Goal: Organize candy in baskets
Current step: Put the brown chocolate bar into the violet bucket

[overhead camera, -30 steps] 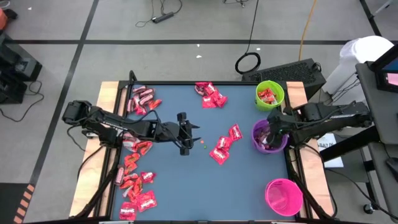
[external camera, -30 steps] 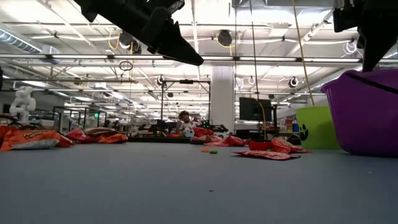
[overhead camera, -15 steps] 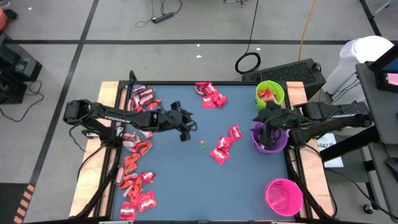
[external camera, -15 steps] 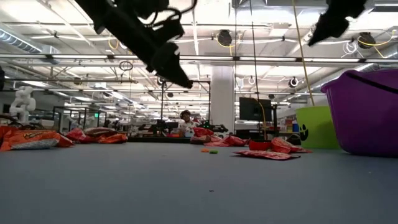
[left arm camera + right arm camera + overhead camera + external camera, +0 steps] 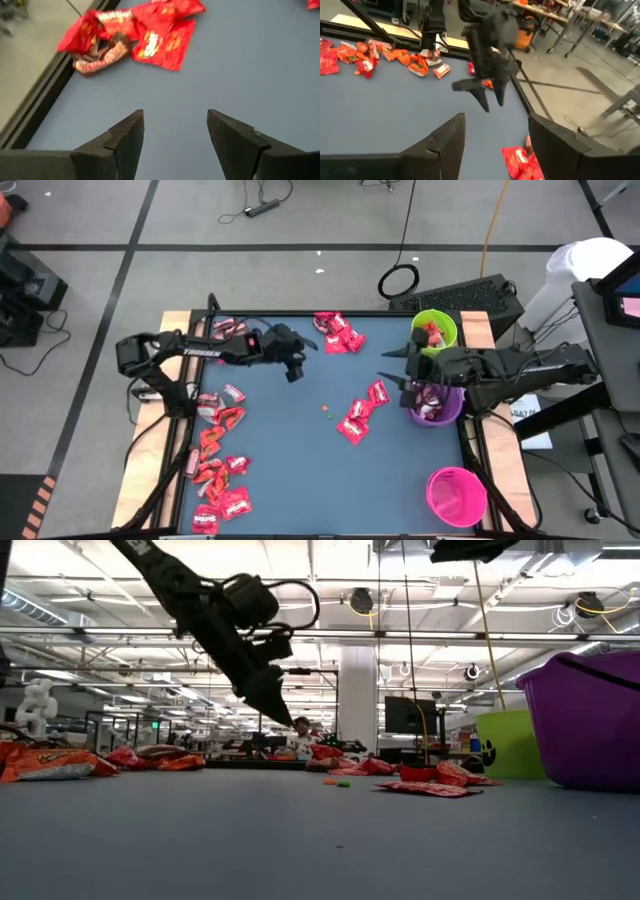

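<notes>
Candy in red wrappers lies in heaps on the blue table: at the far left [image 5: 230, 337], along the left side [image 5: 215, 470], at the far middle [image 5: 338, 332] [image 5: 145, 30] and in the centre [image 5: 360, 415]. The lime green basket [image 5: 434, 330] and the purple basket [image 5: 440, 415] each hold some candy; the pink basket [image 5: 456, 496] stands at the near right. My left gripper [image 5: 312, 346] [image 5: 175, 135] hovers open and slanting down just short of the far-middle heap. My right gripper [image 5: 392, 373] [image 5: 495, 145] hangs open and empty beside the purple basket, pointing toward the table's left.
A few tiny round dots [image 5: 327, 412] lie loose near the table's centre. The table's raised dark rim [image 5: 45, 95] runs close past the far-middle heap. A cable loop [image 5: 399, 281] and a dark box [image 5: 470, 295] lie beyond the far edge.
My left gripper has swung from the table's middle toward the far edge and the far-middle candy heap, sinking a little. My right gripper has risen out of the purple basket, tipped from pointing down to nearly level, and now faces the table's left.
</notes>
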Robot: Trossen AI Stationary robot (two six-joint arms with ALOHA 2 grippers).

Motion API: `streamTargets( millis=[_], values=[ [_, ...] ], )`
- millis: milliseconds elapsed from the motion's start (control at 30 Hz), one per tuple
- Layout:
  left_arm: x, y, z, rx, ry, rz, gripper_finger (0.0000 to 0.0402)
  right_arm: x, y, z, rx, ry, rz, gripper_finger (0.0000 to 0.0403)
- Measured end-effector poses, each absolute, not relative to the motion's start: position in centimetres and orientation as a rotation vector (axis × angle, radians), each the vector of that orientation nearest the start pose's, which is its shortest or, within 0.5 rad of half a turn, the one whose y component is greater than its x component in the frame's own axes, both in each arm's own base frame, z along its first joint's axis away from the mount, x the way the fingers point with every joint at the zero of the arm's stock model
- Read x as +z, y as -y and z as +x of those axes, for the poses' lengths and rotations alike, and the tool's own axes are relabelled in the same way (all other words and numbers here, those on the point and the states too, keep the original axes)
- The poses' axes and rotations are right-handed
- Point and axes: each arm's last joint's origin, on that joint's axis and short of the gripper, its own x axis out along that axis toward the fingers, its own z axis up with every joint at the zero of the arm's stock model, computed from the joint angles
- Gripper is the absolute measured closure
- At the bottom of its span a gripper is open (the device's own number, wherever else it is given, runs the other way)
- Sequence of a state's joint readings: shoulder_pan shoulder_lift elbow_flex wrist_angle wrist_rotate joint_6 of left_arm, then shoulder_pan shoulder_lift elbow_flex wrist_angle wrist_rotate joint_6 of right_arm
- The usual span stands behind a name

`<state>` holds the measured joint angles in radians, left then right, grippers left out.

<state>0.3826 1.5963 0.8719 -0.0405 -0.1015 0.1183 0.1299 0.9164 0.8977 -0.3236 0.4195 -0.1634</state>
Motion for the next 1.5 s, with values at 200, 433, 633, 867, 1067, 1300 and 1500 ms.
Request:
streamTargets(
  millis=[200, 433, 633, 867, 1067, 1300, 1500],
  values=[
    [18.5, -16.4, 29.6, 0.443, -0.792, -0.078, 0.0178, 31.4, -1.5, 20.6, -0.256, -0.334, -0.276, 0.0198],
    [18.6, -20.3, 30.9, 0.416, -0.880, -0.063, 0.0178, 30.0, -1.7, 21.7, -0.259, -0.249, -0.304, 0.0198],
    [17.8, -22.7, 33.3, 0.370, -0.955, 0.005, 0.0178, 29.8, -1.8, 22.7, -0.261, -0.209, -0.327, 0.0198],
    [16.5, -25.9, 35.4, 0.342, -1.003, 0.020, 0.0178, 29.1, -1.9, 23.7, -0.255, -0.224, -0.373, 0.0198],
    [16.1, -27.9, 36.2, 0.310, -1.003, 0.119, 0.0178, 28.1, -2.0, 24.6, -0.247, -0.266, -0.391, 0.0198],
    [14.8, -27.9, 36.0, 0.162, -1.050, 0.179, 0.0178, 27.7, -2.0, 24.9, -0.246, -0.280, -0.404, 0.0198],
    [14.0, -27.6, 35.5, 0.125, -1.123, 0.134, 0.0181, 27.8, -1.9, 24.9, -0.253, -0.270, -0.401, 0.0198]
  ],
)
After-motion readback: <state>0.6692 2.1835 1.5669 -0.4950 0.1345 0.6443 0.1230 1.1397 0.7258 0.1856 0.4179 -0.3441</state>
